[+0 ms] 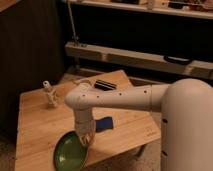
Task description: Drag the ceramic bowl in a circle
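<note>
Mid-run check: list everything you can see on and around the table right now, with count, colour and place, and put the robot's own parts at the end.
ceramic bowl: one, glossy green, at the table's front edge, tilted up on its side under the gripper.
blue block: one, blue, flat on the table just right of the arm's wrist.
small cup-like item: one, pale with some orange, standing near the table's back left.
dark flat object: one, black, near the table's back edge.
table: one, light wood, centre of view.
shelving: grey rails along the dark wall behind.
arm: one, white, reaching in from the right.
gripper: one, shut, at the bowl's upper right rim.
</note>
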You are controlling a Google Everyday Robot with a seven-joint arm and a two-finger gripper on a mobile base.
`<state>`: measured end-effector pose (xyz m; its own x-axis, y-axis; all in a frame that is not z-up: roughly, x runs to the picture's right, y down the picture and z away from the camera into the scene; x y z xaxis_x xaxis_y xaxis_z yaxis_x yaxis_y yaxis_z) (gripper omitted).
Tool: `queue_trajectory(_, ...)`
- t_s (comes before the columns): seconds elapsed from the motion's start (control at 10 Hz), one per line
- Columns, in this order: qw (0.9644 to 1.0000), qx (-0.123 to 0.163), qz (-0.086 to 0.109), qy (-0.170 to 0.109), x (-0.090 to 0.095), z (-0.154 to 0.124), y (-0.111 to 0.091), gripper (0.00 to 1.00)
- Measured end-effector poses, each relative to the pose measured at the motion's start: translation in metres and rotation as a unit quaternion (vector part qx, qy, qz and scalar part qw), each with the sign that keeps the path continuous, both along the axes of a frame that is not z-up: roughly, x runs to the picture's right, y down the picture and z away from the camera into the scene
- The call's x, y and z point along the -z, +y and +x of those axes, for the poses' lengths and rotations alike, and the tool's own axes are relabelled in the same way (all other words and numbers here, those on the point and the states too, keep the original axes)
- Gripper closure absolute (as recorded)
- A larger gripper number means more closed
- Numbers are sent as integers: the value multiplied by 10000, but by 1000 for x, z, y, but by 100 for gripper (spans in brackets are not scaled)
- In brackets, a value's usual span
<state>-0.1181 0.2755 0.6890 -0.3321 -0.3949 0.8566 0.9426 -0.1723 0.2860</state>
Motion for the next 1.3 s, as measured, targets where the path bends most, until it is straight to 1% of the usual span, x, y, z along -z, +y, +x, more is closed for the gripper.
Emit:
queue_trajectory(0.1,9999,-4,-57,-157,0,-21,7,100)
queue_trajectory(0.3,9993,-57,-76,-365,-11,-64,9,100)
queue_trajectory(0.4,9991,-110,-52,-402,-21,-82,6,100)
queue_trajectory(0.5,9990,-179,10,-402,-38,-101,-2,100)
queue_trajectory(0.6,9991,-228,69,-362,-54,-111,-11,100)
queue_trajectory(0.7,9992,-248,140,-280,-70,-113,-21,100)
queue_trajectory(0.8,9993,-268,240,-120,-90,-109,-33,100)
queue_trajectory(1.0,9982,-378,431,182,-114,-90,-56,100)
queue_trajectory(1.1,9958,-438,708,384,-127,-72,-75,100)
queue_trajectory(1.3,9905,-575,1068,643,-134,-48,-103,100)
